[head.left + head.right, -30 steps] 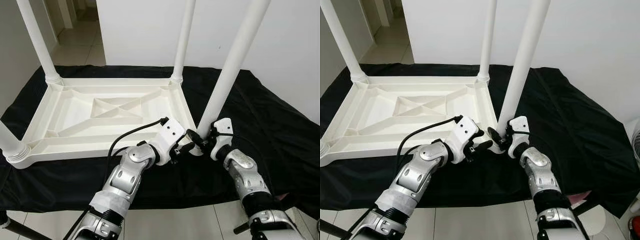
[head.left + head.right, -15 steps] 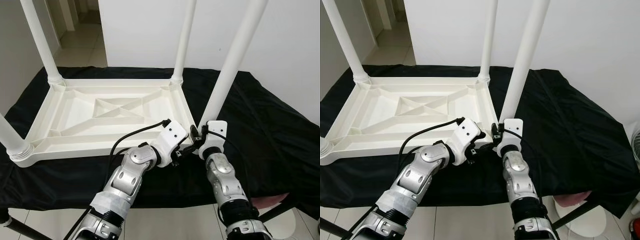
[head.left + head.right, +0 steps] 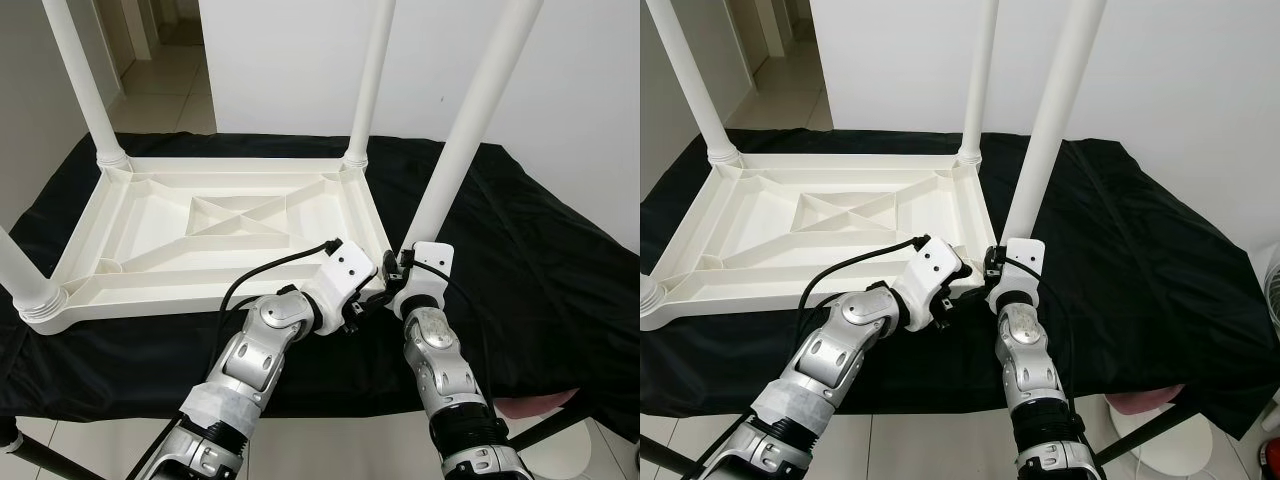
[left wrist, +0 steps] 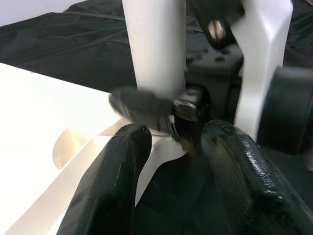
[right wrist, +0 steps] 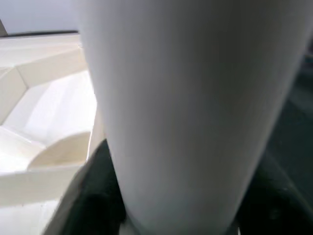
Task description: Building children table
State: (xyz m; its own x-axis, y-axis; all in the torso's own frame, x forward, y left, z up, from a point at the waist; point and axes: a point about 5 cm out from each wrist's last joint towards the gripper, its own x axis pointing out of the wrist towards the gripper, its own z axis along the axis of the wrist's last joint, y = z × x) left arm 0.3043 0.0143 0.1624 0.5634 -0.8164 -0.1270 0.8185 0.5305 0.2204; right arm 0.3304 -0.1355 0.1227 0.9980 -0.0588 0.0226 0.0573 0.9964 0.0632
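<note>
The white plastic tabletop lies upside down on a surface draped in black cloth, its ribbed underside facing up. Three legs stand upright in their corner sockets: the far left leg, the far right leg and the near left leg, whose top is cut off by the frame edge. These three appear seated, judging by the collars sitting flush at each corner.

The fourth leg, at the near right corner, stands slightly tilted, its foot at the corner socket. The right end effector is at the base of this leg; the right wrist view shows the white tube pressed close between its dark fingers, so it is judged to be clamped on the leg. The left end effector sits just beside it at the same corner. In the left wrist view its two fingers stand spread apart, grasping nothing, with the corner of the tabletop and the leg's base beyond them.

Assessment: the build is largely complete. Whether the fourth leg is fully home cannot be confirmed, as both end effectors hide the joint. Remaining work, by judgement: seat or tighten this last leg, release it, then turn the table upright.
</note>
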